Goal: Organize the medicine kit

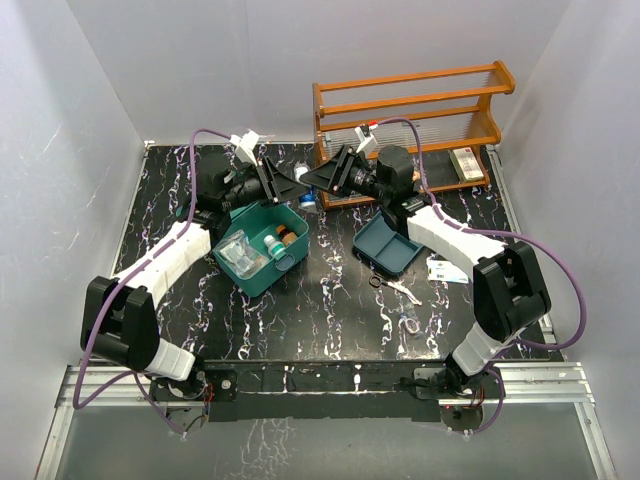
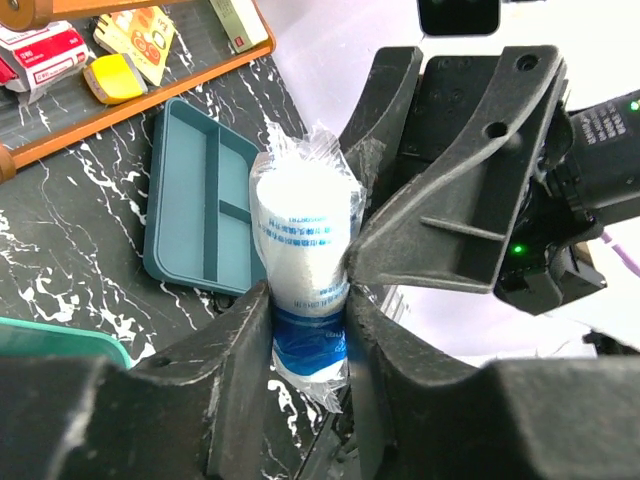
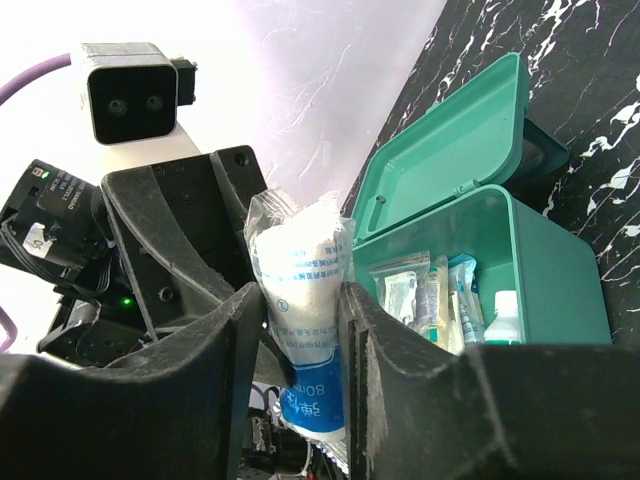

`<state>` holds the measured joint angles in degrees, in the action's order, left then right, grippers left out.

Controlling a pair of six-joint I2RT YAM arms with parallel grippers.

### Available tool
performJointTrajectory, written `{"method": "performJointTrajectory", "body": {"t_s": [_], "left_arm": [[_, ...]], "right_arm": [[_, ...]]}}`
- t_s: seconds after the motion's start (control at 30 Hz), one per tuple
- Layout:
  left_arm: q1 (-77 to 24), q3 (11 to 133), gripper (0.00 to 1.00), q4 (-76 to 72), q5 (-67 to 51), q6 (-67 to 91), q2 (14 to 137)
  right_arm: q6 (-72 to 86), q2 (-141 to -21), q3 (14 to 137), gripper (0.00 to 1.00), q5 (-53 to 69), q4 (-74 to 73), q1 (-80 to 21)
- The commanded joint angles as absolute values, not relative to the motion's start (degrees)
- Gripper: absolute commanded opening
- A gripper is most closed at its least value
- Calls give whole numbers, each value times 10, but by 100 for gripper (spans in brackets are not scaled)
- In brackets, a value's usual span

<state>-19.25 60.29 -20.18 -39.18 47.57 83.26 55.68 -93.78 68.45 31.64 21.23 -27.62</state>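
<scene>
While my left gripper and right gripper both clamp the bandage roll between them, tugging could tear its wrapper.

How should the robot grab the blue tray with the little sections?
Pinch the blue tray by its raised rim from above, one finger inside a compartment, one outside. It lies flat on the table, so nothing slips under; the thin wall probably suits a pinch.
</scene>
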Motion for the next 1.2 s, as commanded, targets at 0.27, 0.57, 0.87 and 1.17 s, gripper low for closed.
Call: {"method": "performJointTrajectory", "body": {"t_s": [0.27, 0.57, 0.87, 1.17], "left_arm": [[-191, 624, 27, -115, -407, 259, 807], [-191, 676, 26, 105, -267, -9, 771], [-191, 727, 27, 212, -147, -155, 807], [-204, 723, 24, 213, -78, -158, 858]], "right_arm": [[549, -909, 690, 51, 256, 203, -271], [521, -866, 678, 54, 170, 102, -223], [367, -856, 690, 52, 50, -99, -212], [339, -868, 701, 51, -41, -170, -212]]}}
